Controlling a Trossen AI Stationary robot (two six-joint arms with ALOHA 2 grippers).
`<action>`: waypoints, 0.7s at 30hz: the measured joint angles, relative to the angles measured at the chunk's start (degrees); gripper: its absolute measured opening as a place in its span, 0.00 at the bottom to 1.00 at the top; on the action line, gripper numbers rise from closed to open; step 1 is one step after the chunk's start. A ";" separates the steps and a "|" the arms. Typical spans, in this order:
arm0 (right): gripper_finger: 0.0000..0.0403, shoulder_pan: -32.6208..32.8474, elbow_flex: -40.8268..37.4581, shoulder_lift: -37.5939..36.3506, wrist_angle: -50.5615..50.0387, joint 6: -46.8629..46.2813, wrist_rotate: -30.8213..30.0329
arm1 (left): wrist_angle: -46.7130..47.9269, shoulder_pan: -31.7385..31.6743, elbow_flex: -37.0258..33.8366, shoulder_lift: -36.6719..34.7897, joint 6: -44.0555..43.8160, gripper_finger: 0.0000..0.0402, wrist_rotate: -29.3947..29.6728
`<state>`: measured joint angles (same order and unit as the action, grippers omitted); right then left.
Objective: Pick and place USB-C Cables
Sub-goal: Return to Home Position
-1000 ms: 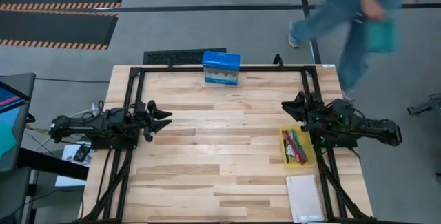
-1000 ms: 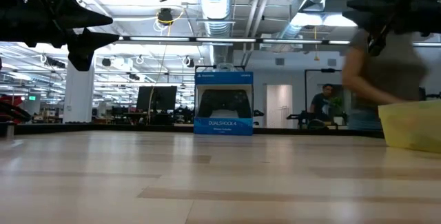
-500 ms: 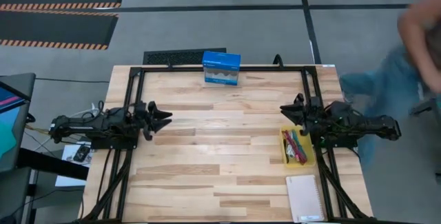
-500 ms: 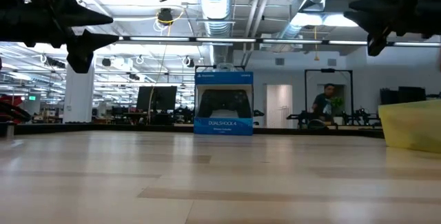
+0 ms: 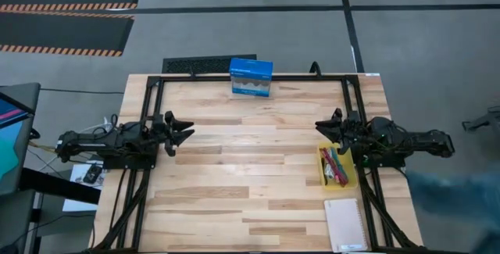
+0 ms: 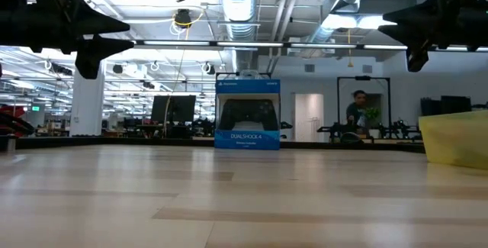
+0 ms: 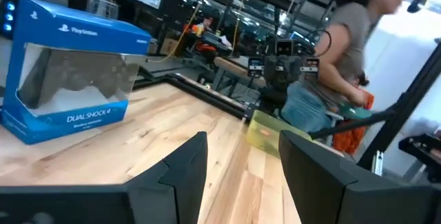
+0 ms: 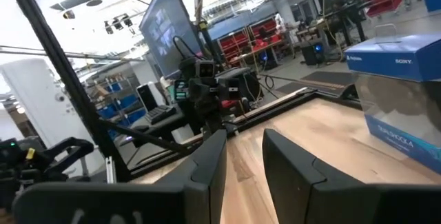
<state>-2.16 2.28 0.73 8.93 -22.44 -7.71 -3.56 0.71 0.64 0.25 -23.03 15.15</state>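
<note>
**Right pincer spread and empty, cables in bin beside it**

Right pincer [image 5: 323, 127] hangs above the table [image 5: 250, 199] on my right side. Its fingers [image 8: 210, 172] are apart with a clear gap and nothing between them. Left pincer [image 5: 186, 131] sits opposite on my left side, also spread and empty, pointing across at the right one.

Cables [image 5: 334, 166]: all that I can see lie bundled together in the yellow bin [image 5: 355, 180]. Red and teal read clearly; the others I can't separate. The bin's long axis runs from the table's far edge toward its near edge, and the cables lie along it. The bin sits just beside my right arm, a little toward the near edge from the right pincer and behind its tips rather than ahead of them. My right arm is by far the nearer. The left pincer is well apart from the bin, across the middle of the table.

No cable shows loose on the wood. The only other things are a blue box [image 5: 251, 77] at the far edge and a notebook [image 5: 344, 224] near the bin at the near edge.

Judgement: placing looks done, so what's left is pulling both arms to rest. The bin is off to the side of the right pincer, not under it, so a retreat along the arm's own line should clear the rim.
</note>
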 joint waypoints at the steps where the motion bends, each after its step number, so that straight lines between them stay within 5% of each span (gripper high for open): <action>1: 0.30 -0.03 0.00 0.00 0.01 0.00 0.01 | 0.06 0.00 0.00 0.00 0.36 0.42 -0.27; 21: 0.30 -0.17 0.00 0.00 -1.61 -0.04 0.07 | 0.23 0.00 0.00 0.11 2.42 0.42 -1.33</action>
<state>-2.33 2.28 0.73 7.32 -22.48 -7.64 -3.33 0.71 0.64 0.36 -20.61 13.82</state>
